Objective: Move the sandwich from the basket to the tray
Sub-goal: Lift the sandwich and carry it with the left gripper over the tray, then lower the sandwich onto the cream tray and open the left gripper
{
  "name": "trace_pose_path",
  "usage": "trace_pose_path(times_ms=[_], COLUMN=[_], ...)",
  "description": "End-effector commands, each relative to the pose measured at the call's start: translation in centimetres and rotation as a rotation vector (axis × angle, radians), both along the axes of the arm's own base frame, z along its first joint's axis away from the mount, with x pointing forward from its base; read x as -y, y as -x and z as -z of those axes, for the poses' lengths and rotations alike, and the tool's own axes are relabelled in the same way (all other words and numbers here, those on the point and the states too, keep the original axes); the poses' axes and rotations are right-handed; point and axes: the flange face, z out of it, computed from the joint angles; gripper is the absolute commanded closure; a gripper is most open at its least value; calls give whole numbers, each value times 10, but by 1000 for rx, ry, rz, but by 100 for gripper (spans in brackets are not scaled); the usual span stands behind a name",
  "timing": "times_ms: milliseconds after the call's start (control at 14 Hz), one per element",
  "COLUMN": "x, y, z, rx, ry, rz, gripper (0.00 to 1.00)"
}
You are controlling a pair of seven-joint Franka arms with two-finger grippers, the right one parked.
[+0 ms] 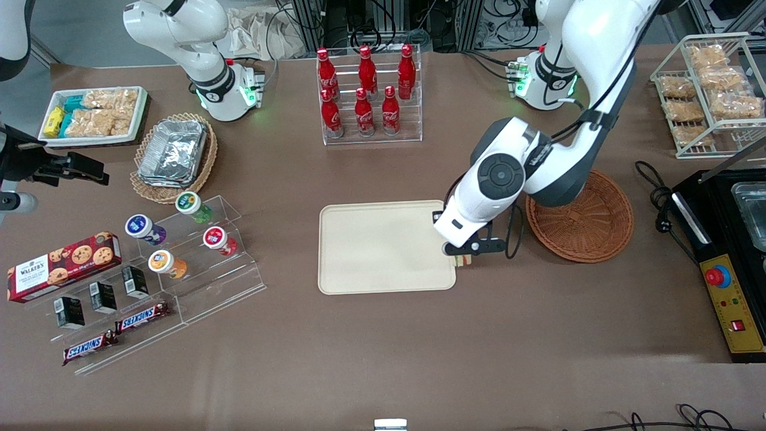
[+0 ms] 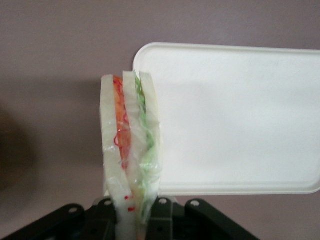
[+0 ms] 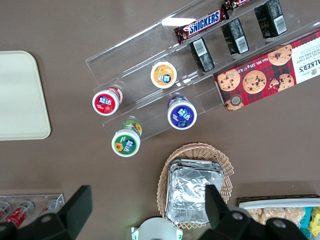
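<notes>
- The table (image 1: 383,335) holds the cream tray (image 1: 383,246) near its middle, with the round brown basket (image 1: 589,224) beside it toward the working arm's end; the basket looks empty now.
- The gripper (image 1: 462,254) hangs just past the tray's edge nearest the basket, between tray and basket, clamped on the sandwich (image 2: 131,150), which it holds upright above the table at the tray's corner.
- To do this step well, I judge the arm should carry the sandwich further over the tray's bare middle before lowering, since a drop here could land it on the rim or off the tray altogether.
- It should come down low before letting go, as the tall narrow wedge would likely topple if released from a height.
- The front view shows tray, basket and arm together, yet the wrist hides almost all of the sandwich; only a sliver peeks out below it.
- The left wrist view shows what the front cannot: the pale bread slices, the orange-red and green filling, and the tray corner right beside the wedge.
</notes>
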Motion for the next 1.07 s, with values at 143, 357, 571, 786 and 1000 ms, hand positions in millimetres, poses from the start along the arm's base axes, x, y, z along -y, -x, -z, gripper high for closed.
trace_pose_path(times_ms=[143, 357, 571, 786, 1000], x=[28, 29, 28, 27, 27], y=[-11, -11, -10, -5, -3], z=[45, 64, 77, 83, 87], rx=[48, 41, 40, 29, 22], ry=[71, 76, 52, 44, 40], rz=[-65, -63, -45, -41, -38], gripper=[97, 93, 89, 78, 62])
